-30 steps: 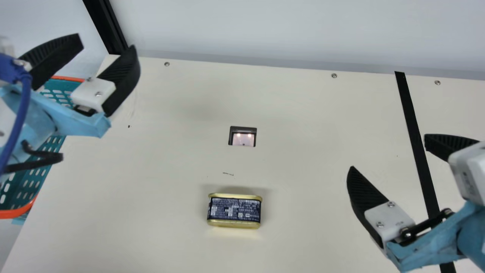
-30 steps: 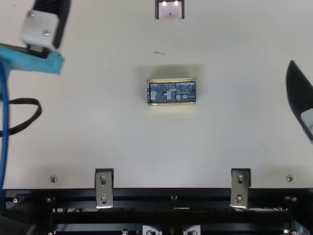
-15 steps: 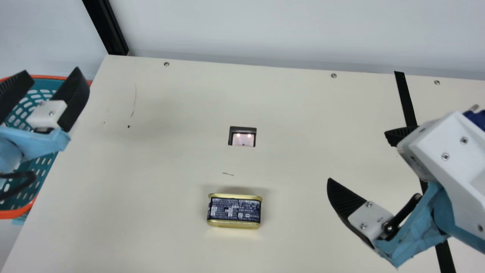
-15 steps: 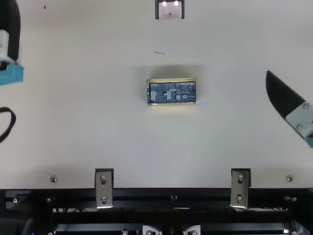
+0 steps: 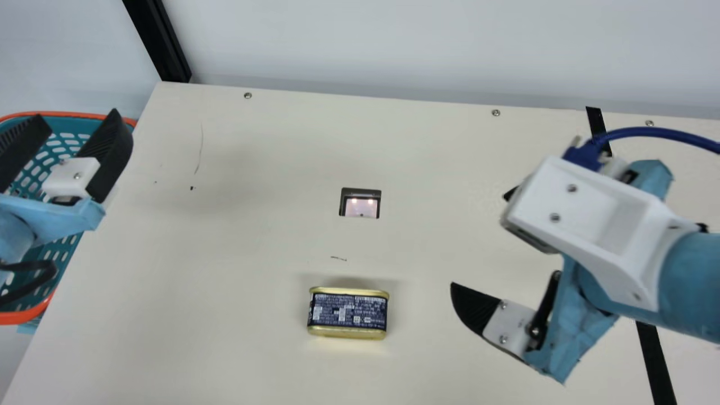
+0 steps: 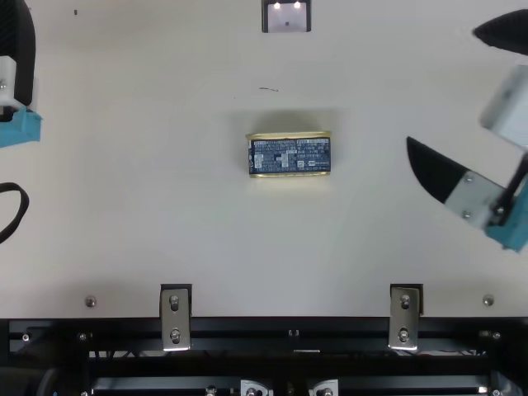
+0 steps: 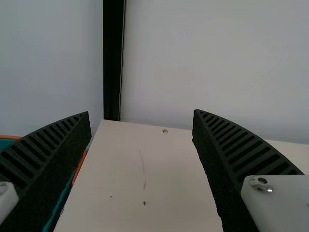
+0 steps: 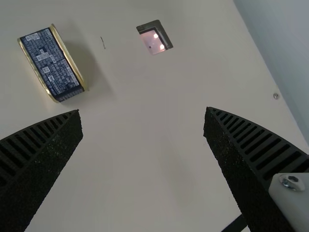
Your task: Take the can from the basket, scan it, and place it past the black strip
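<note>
- Leftward comes the right claw (image 8: 142, 110), closing on the can (image 5: 347, 312) from the right side; the left claw (image 7: 141, 112) barely shifts, and the can hasn't budged.
- Wide spread on that right claw, nothing between its fingers! Left one's spread and unloaded too, over by the basket (image 5: 23, 316) at the far left.
- Can's on the desk (image 5: 225, 281), near side of the scanner window (image 5: 360, 203) and well apart from both claws, seemingly lying on its side, printed wrap up.
- Now, how will it handle? Looks like stiff metal, probably full and fairly weighty for its size; a firm squeeze shouldn't crush it.
- Slick surfaces, though, and rounded corners: a pinch off-centre could let it swivel or slide out.
- Best hold, I'd say: one finger far, one near, square across the gold-rimmed faces at mid-length, leaving the print free for scanning.
- Watch that near fingertip; coming in at a slant, it could clip the can's right end before the fingers straddle it.
- Scanner window's lit, sunk into the desk just beyond; the lift should be a short one.
- Black strip (image 5: 655, 360) runs near to far on the right, partly under the right arm, whose blue cable (image 5: 658, 132) wants minding on the carry.
</note>
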`<control>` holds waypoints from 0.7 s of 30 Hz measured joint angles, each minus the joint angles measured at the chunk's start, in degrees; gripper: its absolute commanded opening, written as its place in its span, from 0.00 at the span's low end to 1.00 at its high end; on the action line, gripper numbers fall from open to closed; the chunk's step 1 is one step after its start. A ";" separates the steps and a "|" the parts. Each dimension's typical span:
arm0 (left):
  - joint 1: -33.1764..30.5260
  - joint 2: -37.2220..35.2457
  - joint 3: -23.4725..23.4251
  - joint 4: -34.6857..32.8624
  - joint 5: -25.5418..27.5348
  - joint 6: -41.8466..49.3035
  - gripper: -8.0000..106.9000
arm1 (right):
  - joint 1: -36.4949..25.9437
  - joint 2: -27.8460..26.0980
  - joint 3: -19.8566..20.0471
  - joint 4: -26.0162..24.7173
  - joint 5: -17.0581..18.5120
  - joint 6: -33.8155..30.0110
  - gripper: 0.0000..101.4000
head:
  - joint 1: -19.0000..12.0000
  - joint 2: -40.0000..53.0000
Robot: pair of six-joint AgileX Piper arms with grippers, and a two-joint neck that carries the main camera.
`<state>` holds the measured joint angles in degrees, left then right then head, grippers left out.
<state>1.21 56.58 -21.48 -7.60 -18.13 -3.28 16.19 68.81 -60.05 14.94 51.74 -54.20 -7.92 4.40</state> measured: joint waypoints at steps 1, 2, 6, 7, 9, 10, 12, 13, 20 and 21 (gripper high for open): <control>0.00 0.00 0.00 0.00 0.00 0.00 0.85 | 1.02 0.84 -0.54 -0.67 0.00 0.65 1.00 | 0.00 0.00; 0.00 0.00 0.00 0.00 0.00 0.00 0.85 | 2.06 1.49 -0.95 -1.19 0.05 1.19 1.00 | 0.00 0.00; 0.00 0.00 0.00 0.00 0.00 0.00 0.85 | 6.13 4.71 -2.86 -3.53 0.07 3.57 1.00 | 0.00 0.00; 0.00 0.00 0.00 0.00 0.00 0.00 0.85 | 7.18 5.48 -3.35 -4.08 0.07 4.22 1.00 | 0.00 0.00; 0.00 0.00 0.00 0.00 0.00 0.00 0.85 | 9.10 6.92 -4.44 -5.38 0.38 5.35 1.00 | 0.00 0.00; 0.00 0.00 0.00 0.00 0.00 0.00 0.85 | 10.15 7.73 -4.97 -5.99 0.68 6.11 1.00 | 0.00 0.00; 0.00 0.00 0.00 0.00 0.00 0.00 0.85 | 12.28 9.19 -6.03 -7.06 1.42 7.40 1.00 | 0.00 0.00; 0.00 0.00 0.00 0.00 0.00 0.00 0.85 | 13.30 9.99 -6.64 -7.71 1.76 7.94 1.00 | 0.00 0.00; 0.00 0.00 0.00 0.00 0.00 0.00 0.85 | 19.31 15.58 -11.09 -11.33 5.63 10.28 1.00 | 0.00 0.00; 0.00 0.00 0.00 0.00 0.00 0.00 0.85 | 19.90 16.20 -11.67 -11.66 6.11 10.43 1.00 | 0.00 0.00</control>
<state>1.21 56.58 -21.48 -7.60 -18.13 -3.28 36.09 85.01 -71.72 3.28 57.85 -43.76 -7.92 4.40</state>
